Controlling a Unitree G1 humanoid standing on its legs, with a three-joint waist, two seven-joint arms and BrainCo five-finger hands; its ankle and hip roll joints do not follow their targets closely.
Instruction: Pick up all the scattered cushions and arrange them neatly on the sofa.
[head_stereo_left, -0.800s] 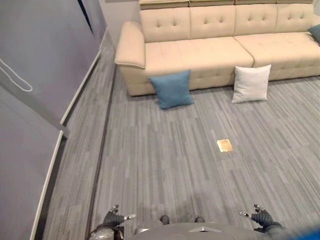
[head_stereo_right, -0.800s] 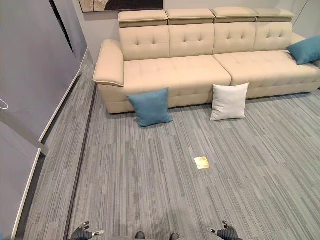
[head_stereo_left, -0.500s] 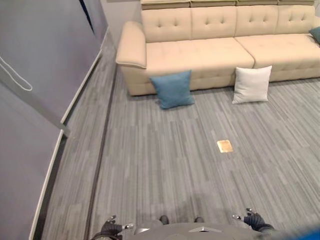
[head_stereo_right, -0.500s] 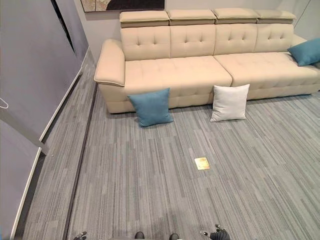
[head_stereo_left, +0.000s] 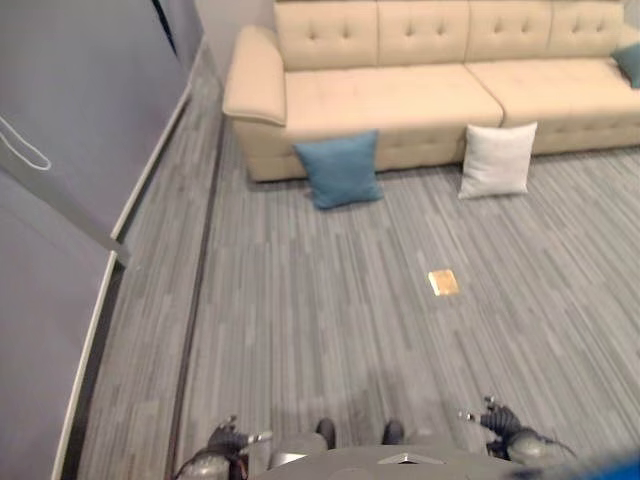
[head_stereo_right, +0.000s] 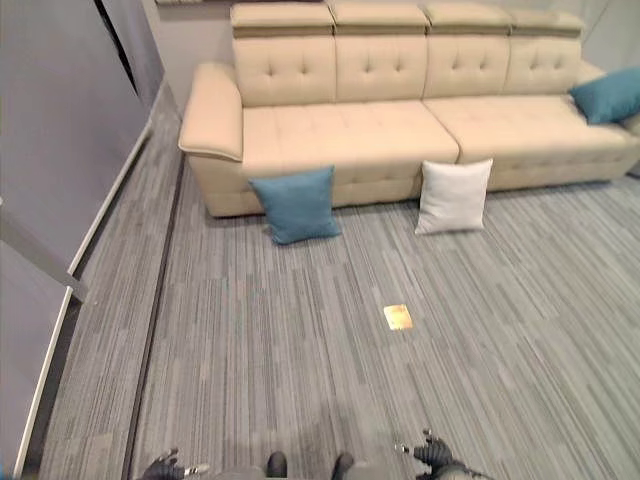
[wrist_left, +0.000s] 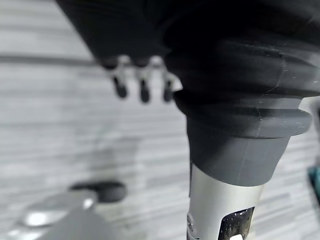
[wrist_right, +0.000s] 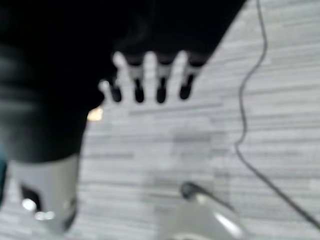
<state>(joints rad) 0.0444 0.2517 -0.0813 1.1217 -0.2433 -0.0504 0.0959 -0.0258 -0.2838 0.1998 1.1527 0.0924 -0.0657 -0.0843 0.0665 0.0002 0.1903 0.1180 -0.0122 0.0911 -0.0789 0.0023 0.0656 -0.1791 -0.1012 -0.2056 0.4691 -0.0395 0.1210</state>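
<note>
A blue cushion (head_stereo_left: 340, 169) leans against the front of the beige sofa (head_stereo_left: 400, 95), standing on the grey floor. A white cushion (head_stereo_left: 497, 160) leans against the sofa front further right. Another blue cushion (head_stereo_right: 606, 95) rests on the sofa seat at its far right end. My left hand (head_stereo_left: 228, 438) hangs low at the bottom left, far from the cushions, fingers (wrist_left: 142, 85) relaxed and holding nothing. My right hand (head_stereo_left: 497, 419) hangs at the bottom right, fingers (wrist_right: 150, 80) straight and empty.
A small yellow plate (head_stereo_left: 443, 282) is set in the floor between me and the white cushion. A grey wall (head_stereo_left: 70, 120) with a white skirting runs along the left side. Open striped floor (head_stereo_left: 320, 320) lies between me and the sofa.
The whole picture has shifted, so the camera moved; the sofa and cushions sit slightly higher. Both hands have stayed low at the bottom edge, swinging a little.
</note>
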